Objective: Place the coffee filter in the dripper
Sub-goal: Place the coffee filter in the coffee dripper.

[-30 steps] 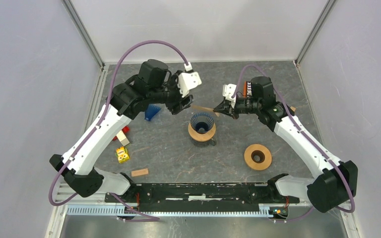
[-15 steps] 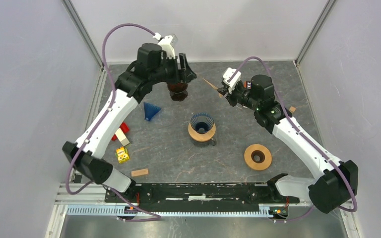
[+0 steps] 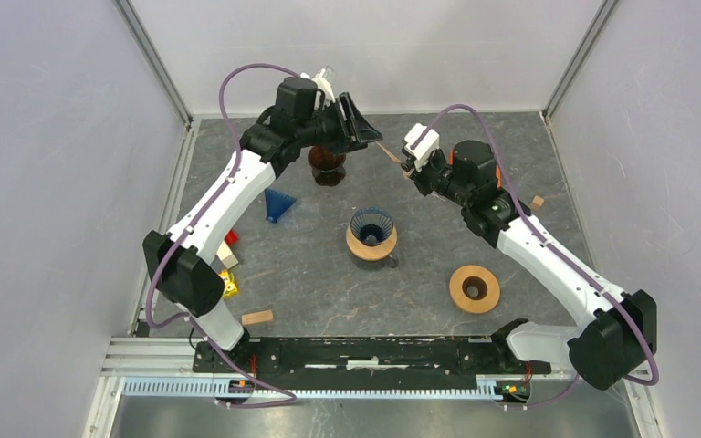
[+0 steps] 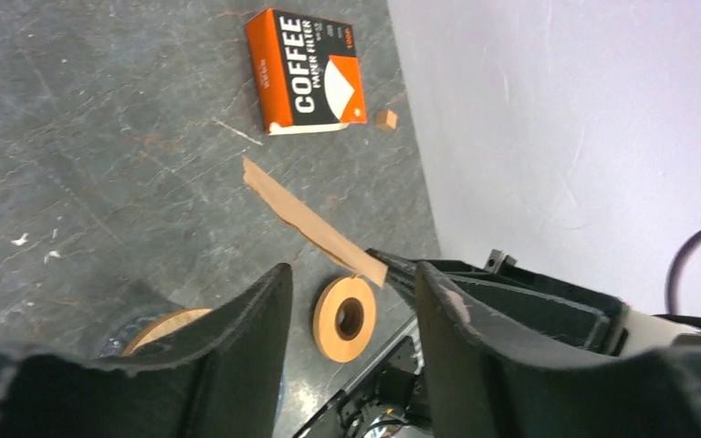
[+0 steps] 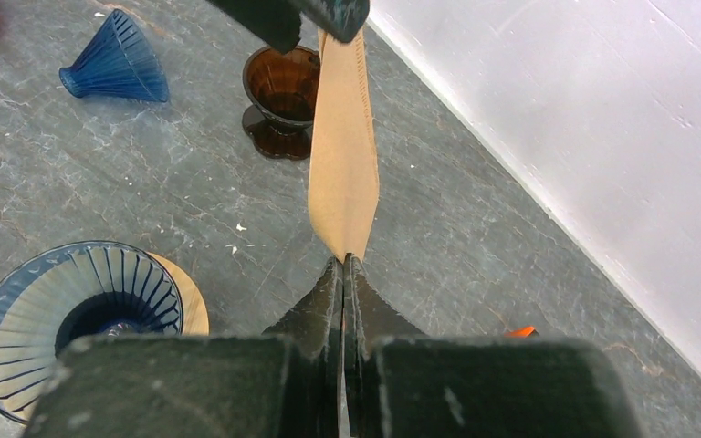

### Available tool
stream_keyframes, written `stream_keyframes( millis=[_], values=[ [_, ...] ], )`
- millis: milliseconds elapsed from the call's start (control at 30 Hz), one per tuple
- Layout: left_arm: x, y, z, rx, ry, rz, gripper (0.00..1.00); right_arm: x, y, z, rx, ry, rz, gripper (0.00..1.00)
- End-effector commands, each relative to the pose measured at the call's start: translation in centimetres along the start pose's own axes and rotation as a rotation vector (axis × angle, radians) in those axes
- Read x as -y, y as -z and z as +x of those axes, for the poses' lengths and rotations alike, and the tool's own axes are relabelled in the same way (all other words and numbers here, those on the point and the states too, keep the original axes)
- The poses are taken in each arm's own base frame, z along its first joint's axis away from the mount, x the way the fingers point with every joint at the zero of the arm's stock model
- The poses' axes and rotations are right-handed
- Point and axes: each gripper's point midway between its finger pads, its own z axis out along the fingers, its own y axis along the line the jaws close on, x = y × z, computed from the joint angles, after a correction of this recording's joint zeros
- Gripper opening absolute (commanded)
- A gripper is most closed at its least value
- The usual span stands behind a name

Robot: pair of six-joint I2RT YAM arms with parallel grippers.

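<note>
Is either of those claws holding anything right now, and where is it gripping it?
The right gripper pinches a flattened brown paper coffee filter by its narrow pointed end. The left gripper is open and holds nothing.

The left arm (image 3: 219,196) is stretched far forward from its near base, with the elbow raised. The left end effector (image 3: 363,135) is turned to the right, and its fingers (image 4: 237,338) are held apart. The right arm (image 3: 548,260) is extended diagonally toward the far centre. The right end effector (image 5: 342,265) is pointed at the left one, with its tips pressed together on the coffee filter (image 5: 342,173). The two end effectors are seen near each other, not touching.
</note>
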Motion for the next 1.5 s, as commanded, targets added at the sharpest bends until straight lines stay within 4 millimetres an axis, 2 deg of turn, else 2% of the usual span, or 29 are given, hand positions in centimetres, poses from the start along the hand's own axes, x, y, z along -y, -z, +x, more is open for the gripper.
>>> stream_keyframes(
  millis=[0, 133, 533, 900, 1467],
  values=[
    [1.9, -0.1, -1.0, 0.007, 0.083, 0.102, 0.53, 0.7, -0.2, -0.5, 0.021, 0.014, 0.046, 0.00],
    [1.4, -0.6, -0.6, -0.008, 0.105, 0.106, 0.44, 0.6, -0.2, -0.4, 0.018, 0.014, 0.041, 0.00],
    [0.4, -1.3, -0.6, -0.013, 0.120, 0.095, 0.42, 0.4, -0.3, -0.1, 0.015, 0.017, 0.031, 0.00],
    [-0.1, -1.5, -0.2, -0.024, 0.133, 0.100, 0.23, 0.2, -0.4, 0.0, 0.013, 0.021, 0.025, 0.00],
    [-0.1, -0.9, -0.5, -0.013, 0.126, 0.116, 0.22, 0.1, -0.4, 0.3, 0.007, 0.022, 0.021, 0.00]
  ],
)
